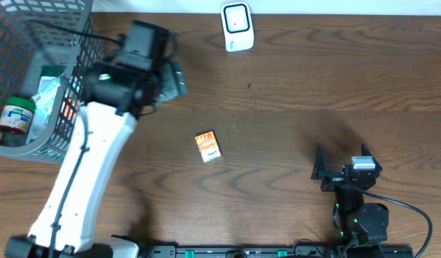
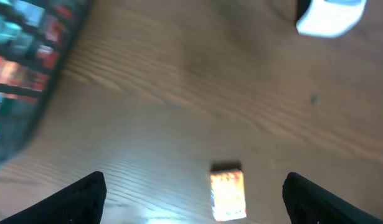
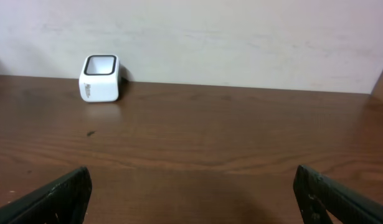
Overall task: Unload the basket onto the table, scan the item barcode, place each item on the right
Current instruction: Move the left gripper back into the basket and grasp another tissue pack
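The item, a small orange packet (image 1: 208, 146), lies flat on the wooden table near its middle. In the left wrist view the packet (image 2: 228, 196) shows blurred between my fingertips, nearer the right one and well below them. My left gripper (image 1: 176, 79) hangs open and empty above the table, up and left of the packet. The white barcode scanner (image 1: 236, 27) stands upright at the table's far edge, and shows as the scanner (image 3: 101, 78) against the wall in the right wrist view. My right gripper (image 1: 342, 166) is open and empty near the front right.
A grey wire basket (image 1: 62, 43) stands at the far left, holding a green-capped bottle (image 1: 16, 118) and some packets (image 1: 48, 93). The basket wall (image 2: 17, 62) appears blurred in the left wrist view. A pale wall (image 3: 241, 37) rises behind the table.
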`<action>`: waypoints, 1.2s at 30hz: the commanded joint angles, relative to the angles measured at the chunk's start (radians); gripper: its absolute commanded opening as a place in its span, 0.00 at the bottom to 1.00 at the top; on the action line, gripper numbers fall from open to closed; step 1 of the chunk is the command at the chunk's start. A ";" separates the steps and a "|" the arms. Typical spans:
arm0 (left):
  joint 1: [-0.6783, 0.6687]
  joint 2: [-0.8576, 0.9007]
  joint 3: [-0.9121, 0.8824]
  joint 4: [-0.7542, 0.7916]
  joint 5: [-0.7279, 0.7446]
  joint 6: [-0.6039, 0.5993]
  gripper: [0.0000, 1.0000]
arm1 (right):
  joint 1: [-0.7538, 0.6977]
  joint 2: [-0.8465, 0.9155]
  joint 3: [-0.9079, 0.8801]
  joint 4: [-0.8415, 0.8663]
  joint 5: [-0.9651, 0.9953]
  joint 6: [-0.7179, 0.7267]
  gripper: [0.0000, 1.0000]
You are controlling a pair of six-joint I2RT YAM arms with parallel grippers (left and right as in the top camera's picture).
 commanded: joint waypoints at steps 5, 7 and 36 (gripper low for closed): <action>0.192 -0.059 0.021 -0.002 -0.013 0.028 0.95 | -0.006 -0.005 -0.001 -0.003 -0.001 -0.005 0.99; 0.249 -0.058 0.021 -0.001 -0.013 0.027 0.95 | -0.006 -0.005 -0.001 -0.003 -0.002 -0.005 0.99; 0.622 -0.043 0.021 0.160 -0.013 -0.010 0.96 | -0.006 -0.005 -0.001 -0.003 -0.001 -0.005 0.99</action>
